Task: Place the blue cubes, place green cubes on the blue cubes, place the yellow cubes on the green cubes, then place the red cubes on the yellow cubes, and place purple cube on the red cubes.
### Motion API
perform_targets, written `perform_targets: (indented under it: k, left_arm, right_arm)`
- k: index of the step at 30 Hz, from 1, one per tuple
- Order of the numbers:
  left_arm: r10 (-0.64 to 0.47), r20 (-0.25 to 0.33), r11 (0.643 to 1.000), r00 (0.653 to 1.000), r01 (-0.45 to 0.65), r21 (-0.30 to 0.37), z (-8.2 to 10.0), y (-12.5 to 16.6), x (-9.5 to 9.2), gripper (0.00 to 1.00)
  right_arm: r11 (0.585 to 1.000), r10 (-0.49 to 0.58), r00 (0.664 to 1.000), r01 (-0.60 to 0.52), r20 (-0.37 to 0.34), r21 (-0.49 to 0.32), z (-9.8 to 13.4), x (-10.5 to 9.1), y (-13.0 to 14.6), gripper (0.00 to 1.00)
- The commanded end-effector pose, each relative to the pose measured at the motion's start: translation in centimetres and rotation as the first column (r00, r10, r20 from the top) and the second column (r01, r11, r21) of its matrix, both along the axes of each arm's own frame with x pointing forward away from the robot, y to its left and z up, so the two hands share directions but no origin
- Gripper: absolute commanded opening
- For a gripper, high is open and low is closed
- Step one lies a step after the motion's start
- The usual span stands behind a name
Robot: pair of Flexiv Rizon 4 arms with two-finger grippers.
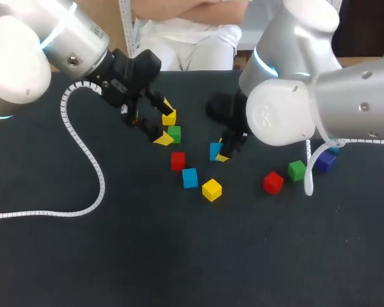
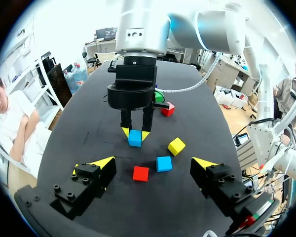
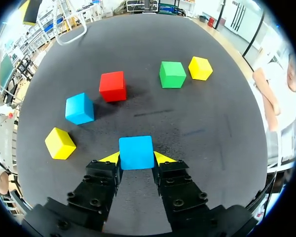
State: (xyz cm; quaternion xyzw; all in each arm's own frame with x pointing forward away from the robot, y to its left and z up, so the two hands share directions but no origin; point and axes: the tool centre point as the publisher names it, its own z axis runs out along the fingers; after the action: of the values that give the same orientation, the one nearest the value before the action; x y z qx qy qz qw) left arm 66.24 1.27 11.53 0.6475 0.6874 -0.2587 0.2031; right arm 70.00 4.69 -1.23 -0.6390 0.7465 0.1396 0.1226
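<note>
- The right gripper [image 3: 136,159] is closed on the gripped blue cube [image 3: 136,152]. One yellow-tipped finger presses each of two opposite sides, set as far apart as the cube is wide.
- The gripped blue cube sits low over the black table [image 1: 115,256], near its middle. I cannot tell whether it rests on the surface.
- The left gripper [image 2: 154,163] holds nothing. Its fingers are spread wide, and it hangs to the left of the gripped blue cube and a little farther from the robot.
- The middle red cube [image 1: 177,160] lies on the table near the gripped blue cube, on its left.
- The loose blue cube [image 1: 189,177] lies to the left of the gripped blue cube and closer to the robot.
- The near yellow cube [image 1: 211,190] lies closer to the robot than the gripped blue cube, almost in line with it.
- The left green cube [image 1: 174,133] lies to the left of the gripped blue cube and slightly farther off, close to the left gripper's fingers.
- The far yellow cube [image 1: 169,118] lies just beyond the left green cube as seen from the gripped blue cube. Whether a finger touches either of them cannot be told.
- The right red cube [image 1: 273,182] lies well to the right of the gripped blue cube, and the right green cube [image 1: 297,170] lies just beyond it.
- The purple cube [image 1: 326,162] is far to the right of the gripped blue cube and shows only in part beside the right arm.
</note>
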Motion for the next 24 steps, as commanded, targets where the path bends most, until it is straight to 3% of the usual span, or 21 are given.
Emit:
perform_targets:
  k: [1, 24]
  left_arm:
    - [-0.001, -0.001, 1.000, 1.000, 0.001, 0.003, 0.04, -0.01, 0.06, 1.00]
    - [-0.001, -0.001, 1.000, 1.000, 0.001, 0.003, 0.04, -0.01, 0.06, 1.00]
  right_arm:
    - [1.000, -0.002, 1.000, 0.002, 0.001, -0.003, 0.03, 0.21, -0.17, 0.00]
    - [0.999, 0.014, 1.000, -0.014, -0.004, -0.036, -0.59, 0.67, 0.33, 0.00]
